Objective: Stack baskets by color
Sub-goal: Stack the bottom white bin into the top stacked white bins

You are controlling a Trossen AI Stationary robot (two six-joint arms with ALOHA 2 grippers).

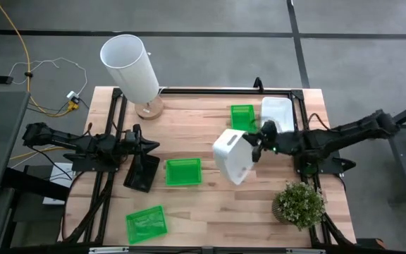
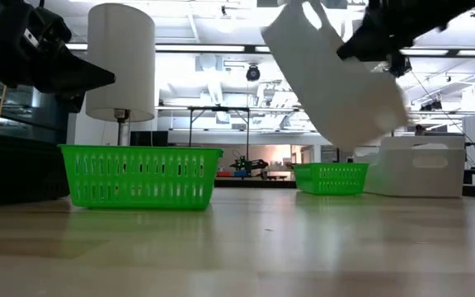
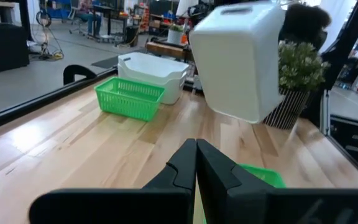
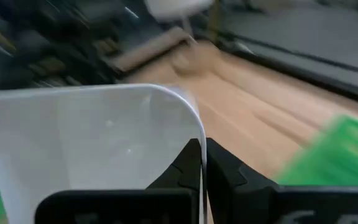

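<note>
My right gripper [image 1: 258,146] is shut on a white basket [image 1: 232,156] and holds it in the air over the table's middle right. It shows tilted in the low view [image 2: 336,74] and the left wrist view [image 3: 238,59]. Another white basket [image 1: 276,111] stands at the far right, with a green basket [image 1: 242,117] beside it. Two more green baskets rest on their bottoms at the middle [image 1: 183,171] and near the front left [image 1: 146,223]. A black basket [image 1: 141,173] lies on the table by my left gripper [image 1: 149,146], which is shut and touches nothing. My right gripper pinches the white basket's rim [image 4: 194,127] at one wall, with one finger on the inside and one on the outside. The fingers come from the table's right side, slanting slightly down. The basket is lifted clear of the table and tilted, its bottom turned toward the left arm.
A tall white cylinder [image 1: 129,65] on a wooden foot stands at the far left. A potted plant [image 1: 300,203] sits at the near right corner. Black rails [image 1: 210,90] frame the table. Bare wood lies along the near edge between the plant and the front green basket.
</note>
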